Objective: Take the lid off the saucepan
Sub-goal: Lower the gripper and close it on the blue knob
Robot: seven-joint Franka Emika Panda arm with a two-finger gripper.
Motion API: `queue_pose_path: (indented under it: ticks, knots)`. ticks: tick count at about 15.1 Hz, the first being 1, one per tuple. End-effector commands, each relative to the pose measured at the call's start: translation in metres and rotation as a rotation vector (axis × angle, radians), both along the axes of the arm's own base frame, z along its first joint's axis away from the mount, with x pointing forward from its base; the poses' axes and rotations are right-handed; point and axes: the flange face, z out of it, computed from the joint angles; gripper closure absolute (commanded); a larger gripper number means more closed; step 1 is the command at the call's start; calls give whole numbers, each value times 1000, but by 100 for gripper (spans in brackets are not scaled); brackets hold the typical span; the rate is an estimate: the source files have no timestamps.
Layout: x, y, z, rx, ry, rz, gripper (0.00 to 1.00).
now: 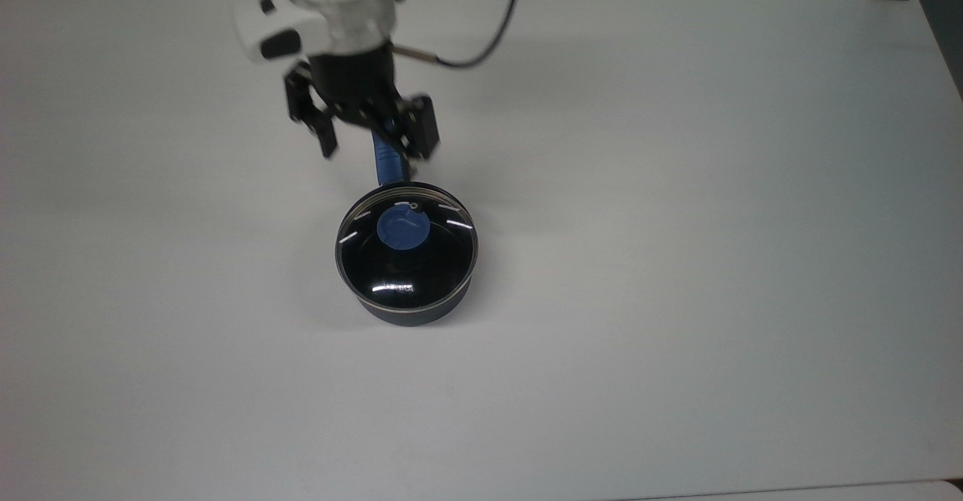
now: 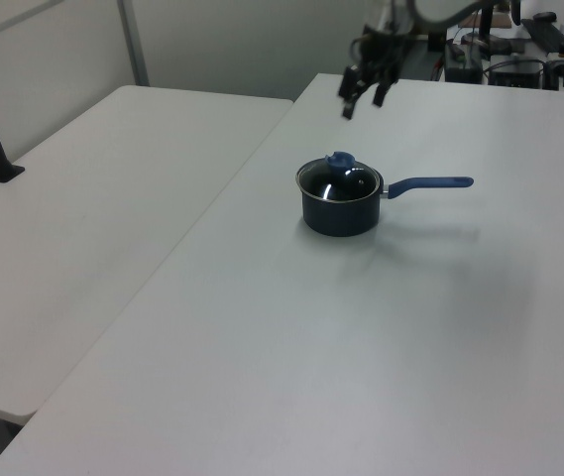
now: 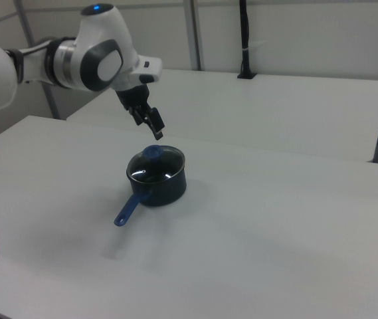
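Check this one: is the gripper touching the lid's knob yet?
Apart. In the left view the gripper hangs open above the knob of the lid, with bare table between them.

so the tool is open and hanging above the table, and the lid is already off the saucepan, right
Not quite. The tool is open and hangs above the table, but the lid is not off: the left view shows it seated on the saucepan, blue knob up, and the tool is clear of it.
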Motion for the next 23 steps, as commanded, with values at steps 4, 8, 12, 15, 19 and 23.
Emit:
queue_pose_path:
  ticks: [4,8,12,15,19,23]
  knots:
    - [26,38,-60,-1,1,-104,0]
    - [33,46,-75,-73,-56,-112,0]
    - [34,56,-93,-78,-34,-93,0]
    - [34,56,-97,-103,-30,-79,14]
    - [34,55,-97,-104,-30,-79,41]
    - [33,54,-91,-103,-33,-81,53]
